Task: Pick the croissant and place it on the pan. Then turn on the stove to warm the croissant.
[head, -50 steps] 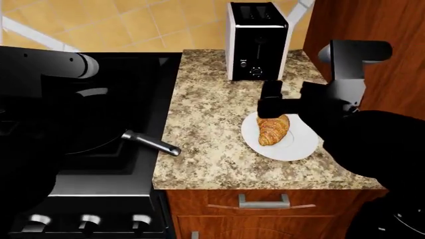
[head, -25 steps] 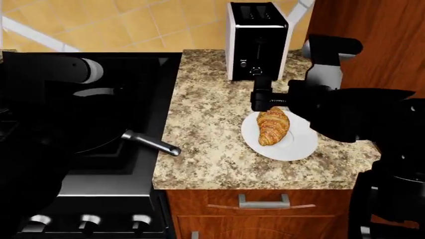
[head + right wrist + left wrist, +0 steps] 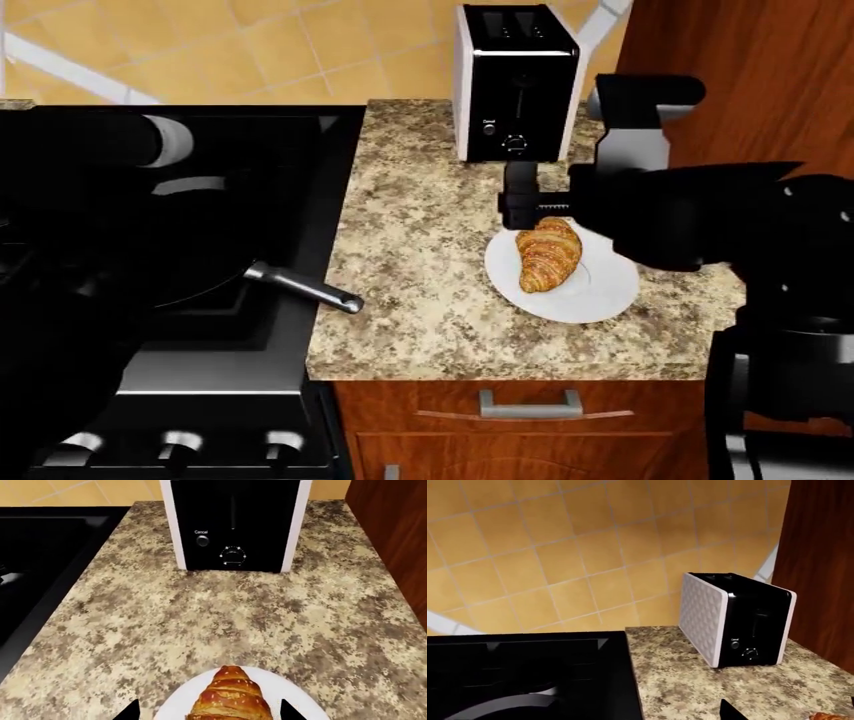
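The croissant lies on a round white plate on the granite counter, before the toaster. The right gripper hangs just above it, fingers spread either side. The black pan sits on the stove; the left gripper is above the stove.

Orange tiled wall, granite counter
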